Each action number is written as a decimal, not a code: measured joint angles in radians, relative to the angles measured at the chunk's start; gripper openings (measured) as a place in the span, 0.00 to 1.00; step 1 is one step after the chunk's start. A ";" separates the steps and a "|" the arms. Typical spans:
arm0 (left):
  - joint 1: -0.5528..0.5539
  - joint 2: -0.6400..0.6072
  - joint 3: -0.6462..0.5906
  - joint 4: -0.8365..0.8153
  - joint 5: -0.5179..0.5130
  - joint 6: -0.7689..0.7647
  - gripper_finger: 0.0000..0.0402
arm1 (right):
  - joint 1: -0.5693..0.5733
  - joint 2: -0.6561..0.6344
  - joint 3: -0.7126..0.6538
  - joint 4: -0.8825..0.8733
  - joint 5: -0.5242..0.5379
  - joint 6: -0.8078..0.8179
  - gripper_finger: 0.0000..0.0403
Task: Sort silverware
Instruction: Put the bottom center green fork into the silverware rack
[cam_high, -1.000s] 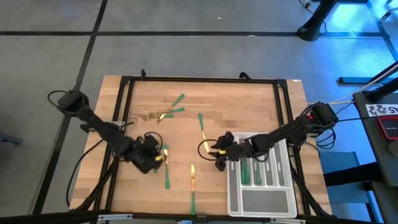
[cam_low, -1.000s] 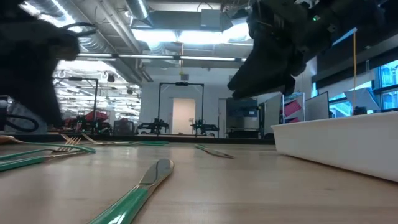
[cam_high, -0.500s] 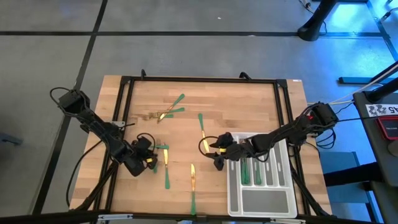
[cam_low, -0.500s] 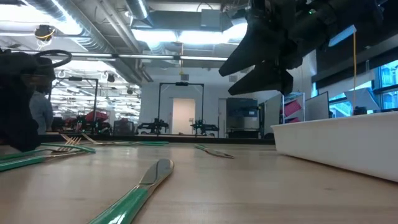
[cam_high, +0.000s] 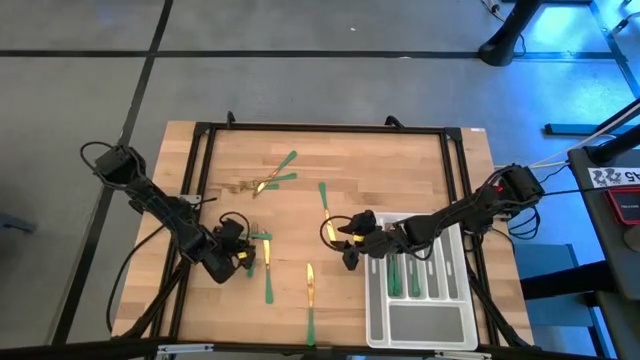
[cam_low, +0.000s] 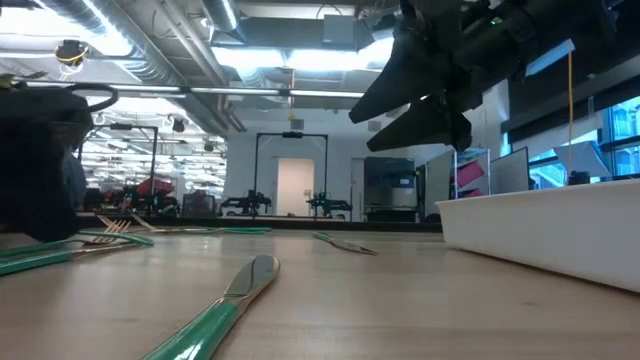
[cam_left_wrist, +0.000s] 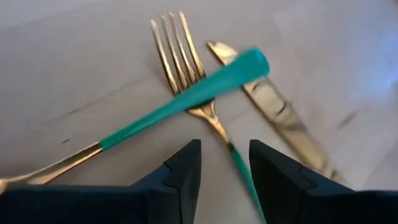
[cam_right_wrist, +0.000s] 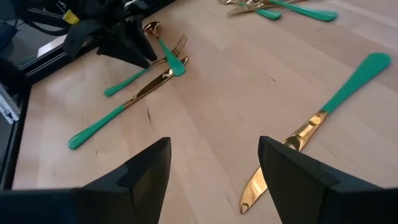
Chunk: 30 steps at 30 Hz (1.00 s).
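Note:
Silverware with gold heads and green handles lies on the wooden table. Near the left side a fork (cam_left_wrist: 180, 59), a spoon (cam_left_wrist: 186, 96) lying across it and a knife (cam_left_wrist: 277, 118) rest flat. My left gripper (cam_left_wrist: 224, 165) is open, low over them, with a finger on each side of the fork's handle (cam_left_wrist: 239, 168). My right gripper (cam_high: 345, 248) hangs open above the table beside the tray's left wall, over a single piece (cam_right_wrist: 311, 134). The pale grey tray (cam_high: 372, 300) holds several pieces in its narrow compartments.
More silverware lies at the far middle (cam_high: 270, 180) and near the front edge (cam_high: 310, 290). A black frame (cam_high: 200, 150) rims the table. In the low view the tray wall (cam_low: 560, 230) rises on the right and a knife (cam_low: 225, 300) lies close.
My left gripper has gone down and a little toward the table's left edge, rolling at the wrist, and now sits low over the fork, spoon and knife. My right gripper has stayed in place and opened wider.

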 joint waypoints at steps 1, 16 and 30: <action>0.000 0.004 -0.001 0.002 -0.017 -0.037 0.32 | 0.000 0.000 0.000 0.000 0.000 0.002 0.60; 0.035 0.025 0.016 -0.008 -0.026 0.183 0.32 | 0.062 0.082 0.000 0.038 0.092 0.107 0.60; 0.111 0.133 0.132 -0.103 0.102 0.305 0.27 | 0.107 0.235 0.000 0.197 0.056 0.207 0.60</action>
